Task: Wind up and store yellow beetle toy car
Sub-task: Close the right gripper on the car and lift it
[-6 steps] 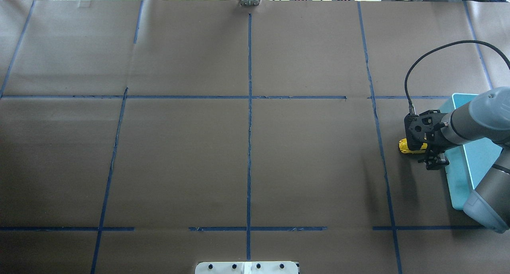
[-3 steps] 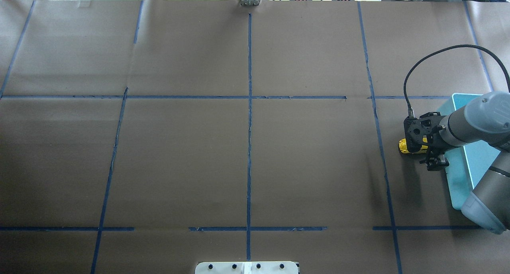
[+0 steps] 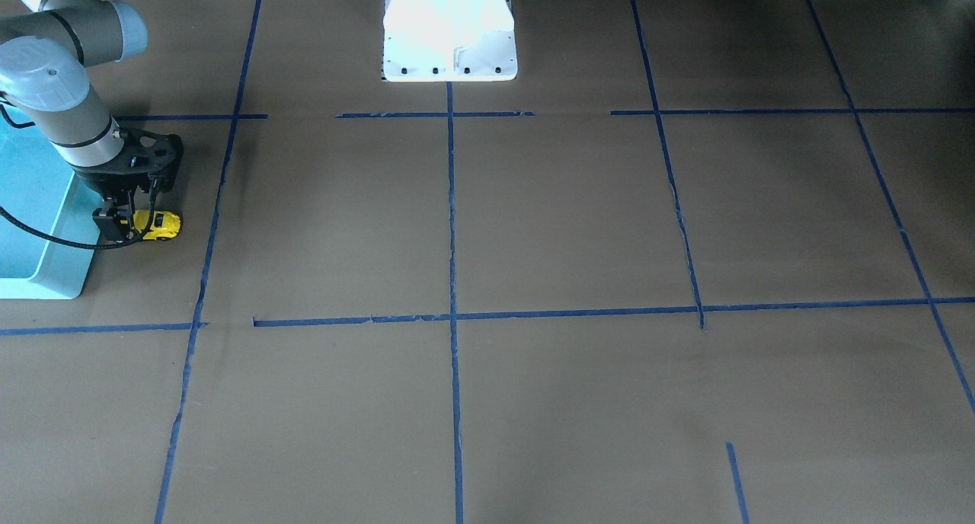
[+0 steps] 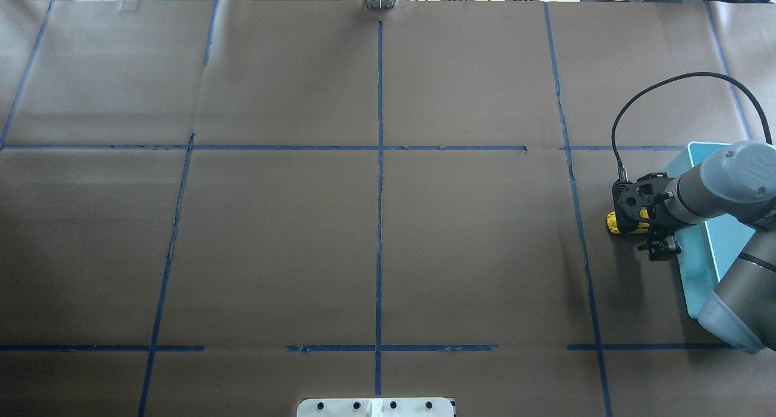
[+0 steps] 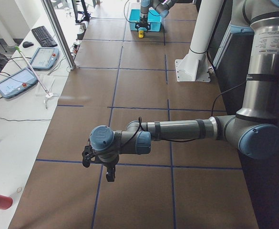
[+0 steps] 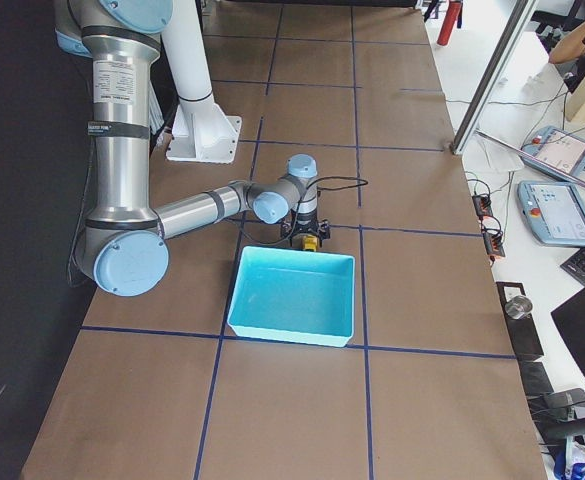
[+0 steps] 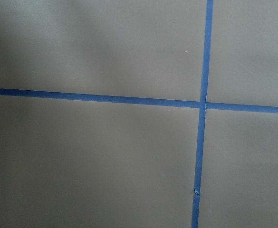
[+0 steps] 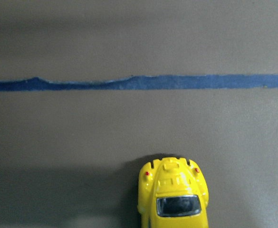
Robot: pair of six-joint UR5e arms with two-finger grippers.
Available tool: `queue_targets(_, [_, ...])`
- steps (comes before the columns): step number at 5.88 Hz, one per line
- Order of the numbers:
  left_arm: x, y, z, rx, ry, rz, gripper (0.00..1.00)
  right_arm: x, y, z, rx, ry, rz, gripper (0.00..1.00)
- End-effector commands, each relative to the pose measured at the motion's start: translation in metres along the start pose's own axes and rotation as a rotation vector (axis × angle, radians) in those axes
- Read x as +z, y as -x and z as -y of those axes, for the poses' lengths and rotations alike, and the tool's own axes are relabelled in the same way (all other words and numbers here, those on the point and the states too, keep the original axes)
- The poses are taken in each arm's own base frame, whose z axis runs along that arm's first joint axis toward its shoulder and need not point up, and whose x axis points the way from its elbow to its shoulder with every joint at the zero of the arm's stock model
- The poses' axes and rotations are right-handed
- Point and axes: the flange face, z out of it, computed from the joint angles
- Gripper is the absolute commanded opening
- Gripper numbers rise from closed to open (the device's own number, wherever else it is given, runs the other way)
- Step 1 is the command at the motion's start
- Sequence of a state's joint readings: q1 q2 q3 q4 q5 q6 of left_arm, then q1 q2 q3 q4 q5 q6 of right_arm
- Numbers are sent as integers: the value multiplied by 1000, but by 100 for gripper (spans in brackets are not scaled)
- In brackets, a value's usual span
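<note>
The yellow beetle toy car (image 4: pixel 617 223) stands on its wheels on the brown table, just left of a teal bin (image 4: pixel 697 283). It also shows in the front-facing view (image 3: pixel 158 225) and at the bottom of the right wrist view (image 8: pixel 173 194). My right gripper (image 4: pixel 650 230) is low over the car's bin-side half, and its jaws look open around the car; the fingertips are hidden under the wrist mount. My left gripper (image 5: pixel 109 174) hangs above the table far from the car, and I cannot tell whether it is open or shut.
The teal bin (image 6: pixel 292 325) is open-topped with nothing in it and lies right beside the car. Blue tape lines (image 4: pixel 379 223) cross the table. The white robot base (image 3: pixel 449 29) stands at the table's robot side. A black cable (image 4: pixel 667 83) loops from the right wrist.
My right wrist has shifted a little toward the robot and settled lower over the car. The car has stayed where it was.
</note>
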State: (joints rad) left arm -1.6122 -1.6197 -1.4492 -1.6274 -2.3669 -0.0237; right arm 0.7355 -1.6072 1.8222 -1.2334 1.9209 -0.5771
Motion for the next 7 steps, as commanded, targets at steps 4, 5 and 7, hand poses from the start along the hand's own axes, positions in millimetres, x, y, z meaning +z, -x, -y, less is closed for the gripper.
queue_targets(4, [1,0,1,1,2,0,100,-9,-7,2,-32,-10,-18,0])
queue_targets(5, [1,0,1,2,1,0,100,-51,-2,16,-50,-65,-60,0])
queue_targets(7, [0,-1,1,4,-2,0,100,-115,15,4,-32,-108,-76,0])
